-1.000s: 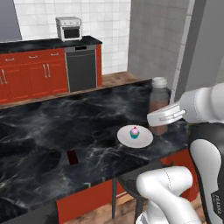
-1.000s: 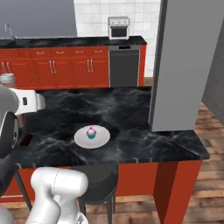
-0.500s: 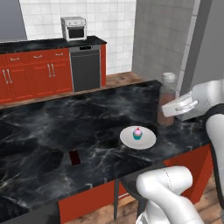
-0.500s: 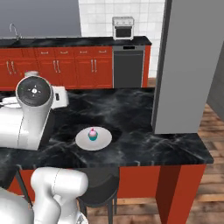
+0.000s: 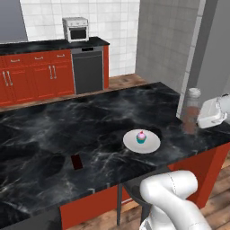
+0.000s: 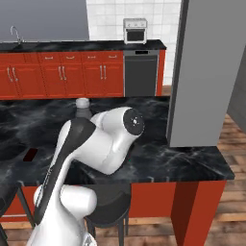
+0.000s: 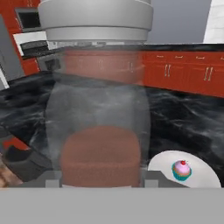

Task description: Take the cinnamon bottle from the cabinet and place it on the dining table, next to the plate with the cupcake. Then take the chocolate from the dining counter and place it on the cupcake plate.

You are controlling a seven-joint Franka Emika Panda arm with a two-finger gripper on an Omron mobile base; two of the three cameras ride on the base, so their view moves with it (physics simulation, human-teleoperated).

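Left base view: you have the cinnamon bottle [image 5: 192, 111] upright at the right edge of the dining table [image 5: 67, 130], the white hand against its right side. The plate [image 5: 141, 141] with the cupcake [image 5: 141, 137] lies near the front edge, left of the bottle and apart from it. The chocolate [image 5: 77, 161] lies further left, near the same front edge.

Right base view: your arm covers the middle of the table; the bottle's grey cap [image 6: 82, 103] shows above it, and the chocolate sits at the left.

Hand view: the bottle sits upright between the fingers of the gripper [image 7: 101, 179], which clamp it around its middle. The plate shows lower right.
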